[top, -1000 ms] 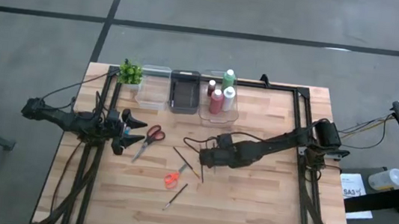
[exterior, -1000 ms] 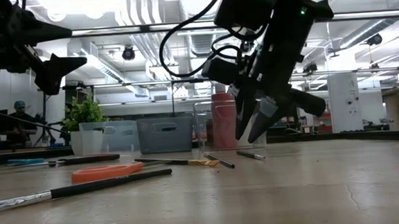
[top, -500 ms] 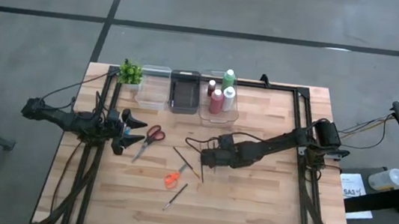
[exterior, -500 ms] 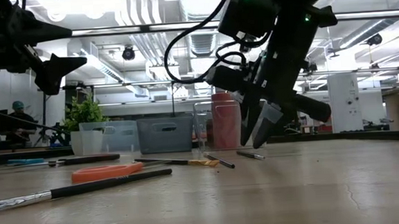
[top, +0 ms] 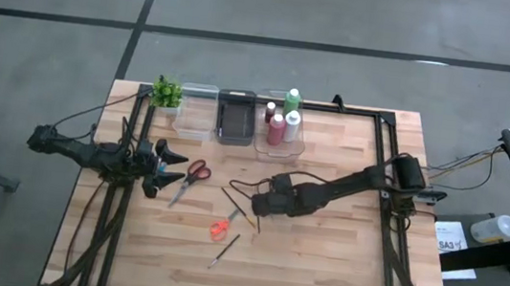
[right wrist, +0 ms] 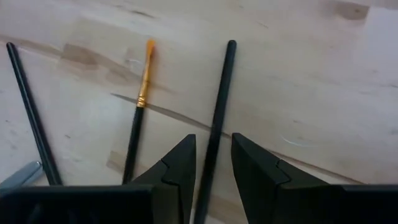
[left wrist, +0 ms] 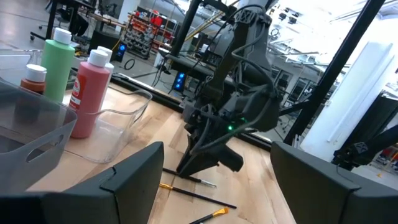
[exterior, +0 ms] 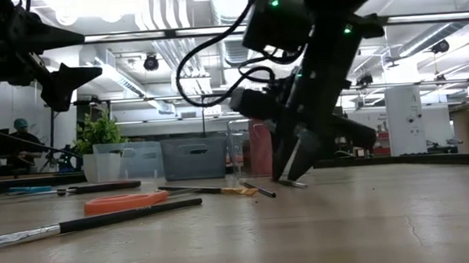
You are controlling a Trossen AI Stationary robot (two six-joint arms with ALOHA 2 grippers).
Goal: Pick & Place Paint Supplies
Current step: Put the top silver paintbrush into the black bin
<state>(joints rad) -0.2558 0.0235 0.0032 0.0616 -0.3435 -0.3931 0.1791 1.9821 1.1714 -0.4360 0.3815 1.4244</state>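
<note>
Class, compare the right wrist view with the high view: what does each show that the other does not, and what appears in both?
Only the right wrist view shows the brush handle lying between the right end effector fingers, open around it. Only the high view shows the waiting left end effector, open, the scissors' handles, the potted plant and the bottles in their clear bin. Both show brushes lying on the wooden table, one with a yellow bristle tip.

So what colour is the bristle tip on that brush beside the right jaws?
Orange-yellow bristle tip, clearest in the right wrist view.
</note>
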